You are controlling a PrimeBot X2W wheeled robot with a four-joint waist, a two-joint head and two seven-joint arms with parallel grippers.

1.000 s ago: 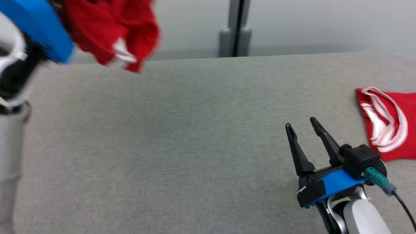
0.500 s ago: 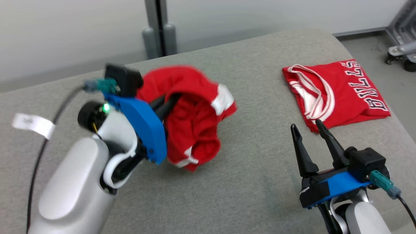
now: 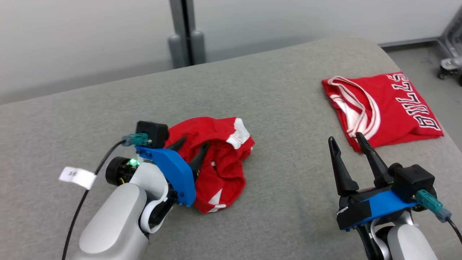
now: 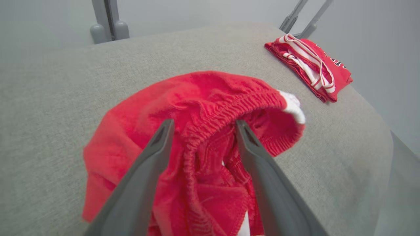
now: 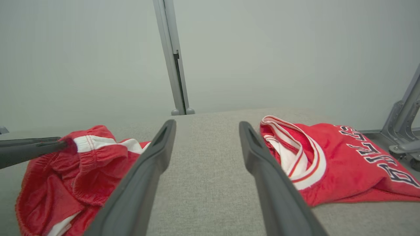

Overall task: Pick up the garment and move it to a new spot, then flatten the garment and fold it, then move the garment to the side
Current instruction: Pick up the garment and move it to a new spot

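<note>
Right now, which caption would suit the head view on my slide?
Left gripper, open, at crumpled red shorts on grey surface; folded red jersey beyond open right gripper.

1. Red garment [image 3: 223, 159]: near-left part was hidden behind the left gripper [image 3: 194, 142] mount.
2. Cable tag [image 3: 77, 177]: print was too small to read.
3. Folded jersey [image 5: 344, 164]: right end was cut off by the right wrist view's edge.
4. Wheeled frame [image 3: 449, 63], far right: mostly cut off.

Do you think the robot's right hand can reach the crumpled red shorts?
Probably yes. Only bare grey surface lies between the open right gripper and the crumpled shorts. The left gripper sits open over their left part, so their right edge looks free.
</note>
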